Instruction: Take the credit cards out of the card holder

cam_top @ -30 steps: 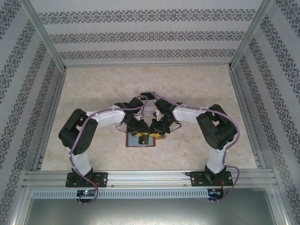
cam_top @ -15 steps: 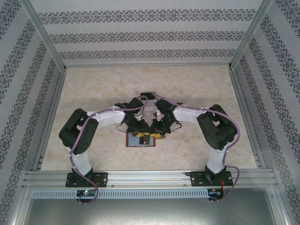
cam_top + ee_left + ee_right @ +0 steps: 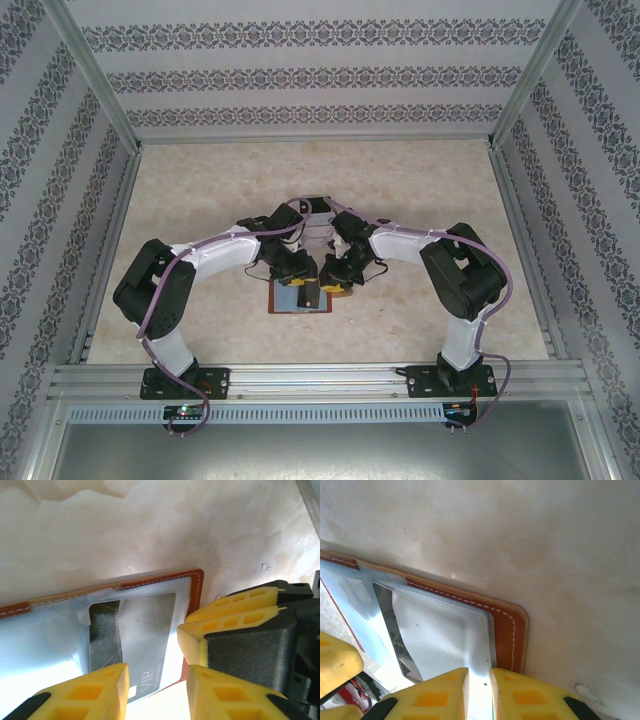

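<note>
- Tabletop (image 3: 200, 200): pale beige, marbled, matte; the wrist views show bright glare on it.
- Back wall (image 3: 320, 70), left wall (image 3: 50, 170) and right wall (image 3: 600, 170): pale grey wallpaper with dark floral bands.
- Aluminium posts (image 3: 92, 70) stand at both back corners.
- Aluminium rail (image 3: 320, 378) spans the near edge, with a slotted white duct (image 3: 320, 412) just below it.
- Light is even and diffuse; shadows are soft.

A pale, marble-patterned table top (image 3: 200, 200) is seen, mottled cream and beige; it is enclosed on three sides by walls (image 3: 320, 75) papered in grey floral bands; aluminium frame posts (image 3: 92, 75) are set at the far corners; a slotted metal rail (image 3: 320, 380) is laid along the near edge; a perforated strip (image 3: 320, 412) is fixed just below it.
</note>
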